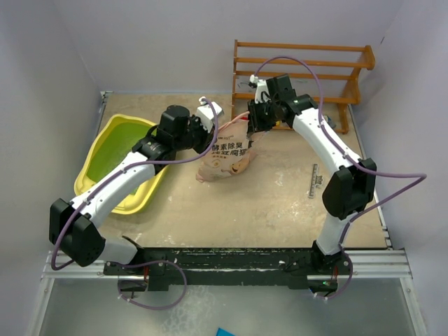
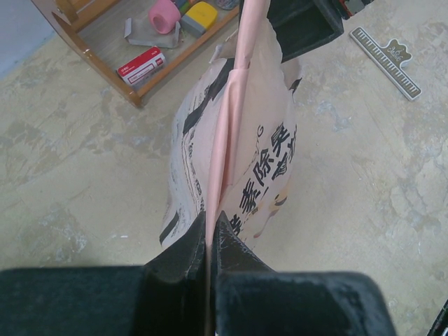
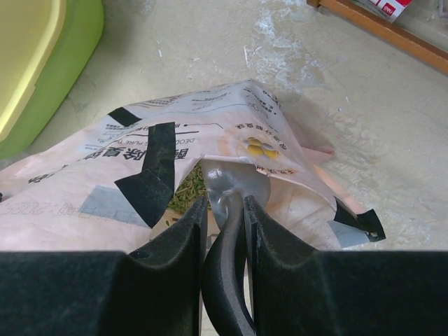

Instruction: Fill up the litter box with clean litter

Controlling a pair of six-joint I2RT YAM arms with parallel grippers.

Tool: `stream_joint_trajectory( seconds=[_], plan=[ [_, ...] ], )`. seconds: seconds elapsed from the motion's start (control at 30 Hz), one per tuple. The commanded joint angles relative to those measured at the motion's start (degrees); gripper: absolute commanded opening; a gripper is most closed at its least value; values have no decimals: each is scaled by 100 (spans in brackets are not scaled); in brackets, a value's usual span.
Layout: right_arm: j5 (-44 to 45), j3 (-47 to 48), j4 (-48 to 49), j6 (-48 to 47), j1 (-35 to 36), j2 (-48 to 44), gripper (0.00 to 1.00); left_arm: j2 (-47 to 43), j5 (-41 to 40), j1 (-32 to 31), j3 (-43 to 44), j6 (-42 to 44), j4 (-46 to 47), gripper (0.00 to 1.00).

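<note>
Pale lilac walls [image 1: 49, 63] enclose a scuffed beige tabletop [image 1: 280, 203], a wooden rack [image 1: 336, 49] (slatted) at the back

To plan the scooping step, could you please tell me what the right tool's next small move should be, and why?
Probably push the scoop deeper into the litter: its bowl sits just at the mouth of the bag, seemingly unloaded, gripped by the right tool, while the left tool pinches its top edge up.

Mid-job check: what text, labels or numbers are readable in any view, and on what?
"素除臭": large black characters on the peach-pink bag.
Small print on the bag's flap, right wrist view: too small to read.
Label on the red box in the wooden rack: blurred, unreadable.
Numbers on the ruler: too small to read.
</note>
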Motion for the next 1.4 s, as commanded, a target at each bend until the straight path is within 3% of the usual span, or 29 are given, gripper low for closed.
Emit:
stream_joint_trajectory(
  seconds=[0.0, 0.63, 1.07, 1.37],
  plan=[
    [-214, -432, -408, -138, 44, 116, 0, -379, 47, -49, 139, -130, 876, 0],
    [-567, -801, -202, 13, 44, 379, 0, -355, 133, -65, -275, -151, 1080, 4],
    [-1856, -1432, 737, 578, 44, 348, 0, -363, 143, -69, -343, -149, 1042, 15],
    [-2463, -1694, 1285, 1018, 11, 298, 0, -385, 119, -69, -439, -143, 1008, 16]
  ],
)
